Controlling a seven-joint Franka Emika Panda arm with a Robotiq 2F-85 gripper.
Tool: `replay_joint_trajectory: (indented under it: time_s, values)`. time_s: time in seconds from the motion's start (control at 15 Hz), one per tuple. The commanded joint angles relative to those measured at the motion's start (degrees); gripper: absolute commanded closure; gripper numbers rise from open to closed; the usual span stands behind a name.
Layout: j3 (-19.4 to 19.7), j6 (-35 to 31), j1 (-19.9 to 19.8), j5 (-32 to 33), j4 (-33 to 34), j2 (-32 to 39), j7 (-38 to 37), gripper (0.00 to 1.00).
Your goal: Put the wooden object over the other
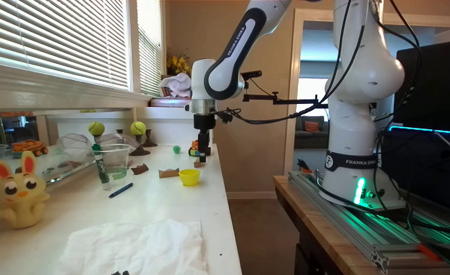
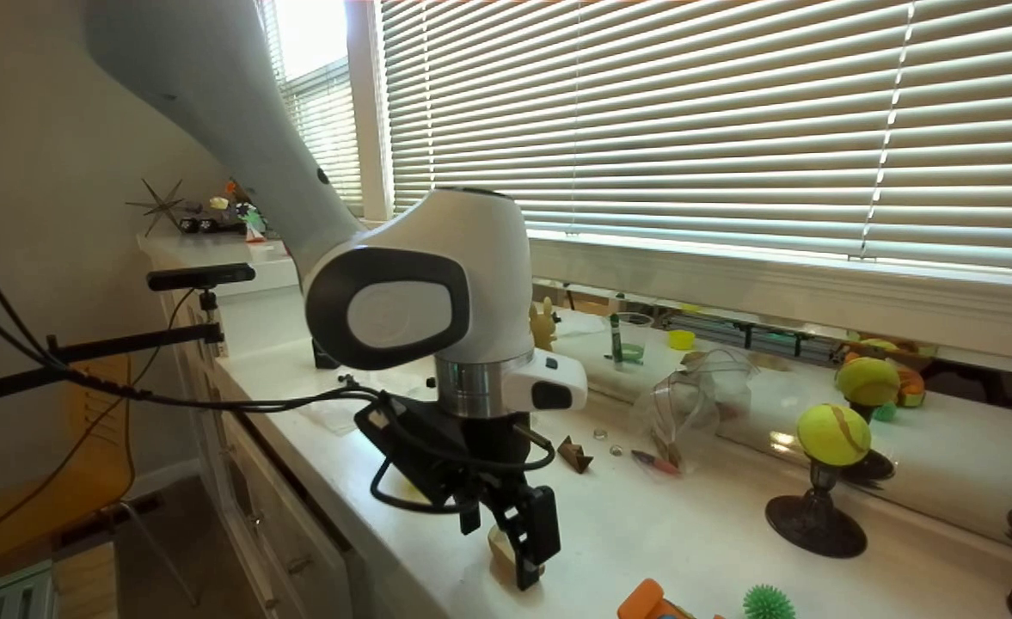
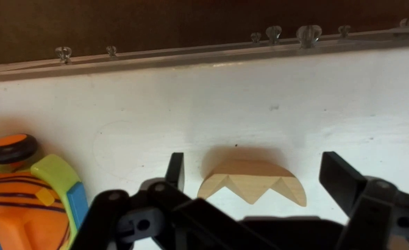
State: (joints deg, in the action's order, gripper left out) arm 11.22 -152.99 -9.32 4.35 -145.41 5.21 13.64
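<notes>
A light tan wooden piece [image 3: 251, 180] with a zigzag edge lies on the white counter in the wrist view. It also shows under the hand in both exterior views [image 1: 198, 163] [image 2: 502, 545], partly hidden by a finger. My gripper [image 3: 254, 170] is open, with one finger on each side of this piece and a gap on both sides. In an exterior view the fingertips [image 1: 202, 158] are low, close to the counter. The other, a low tan-brown wooden block [image 1: 169, 173], lies beside the yellow cup [image 1: 189, 177], nearer that camera; the arm hides it in an exterior view.
An orange-and-green toy [image 3: 27, 208] stands close to the gripper. A darker brown wooden piece [image 1: 140, 169] lies toward the mirror. A clear cup [image 1: 122, 160], green marker [image 1: 101, 166], pen [image 1: 121, 190] and tennis balls on stands [image 2: 832, 434] are around. The counter's edge [image 3: 204, 66] runs nearby.
</notes>
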Motion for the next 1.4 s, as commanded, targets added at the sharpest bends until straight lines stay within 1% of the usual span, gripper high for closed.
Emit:
replay_joint_trajectory:
  time_s: [0.0,0.47,1.2,1.27,1.33]
  values:
    - [-0.77,-2.99,-1.33,-3.02,-0.63,0.77,1.08,0.0]
    - [-2.02,-4.82,-1.45,-7.13,-0.33,1.34,2.32,0.0]
    - [-2.93,-8.52,-2.32,-7.21,0.34,4.23,2.97,0.0]
    - [-3.09,-8.7,-2.51,-7.3,0.41,4.41,3.01,0.18]
    - [-3.27,-8.92,-2.67,-7.47,0.39,4.48,3.09,0.26]
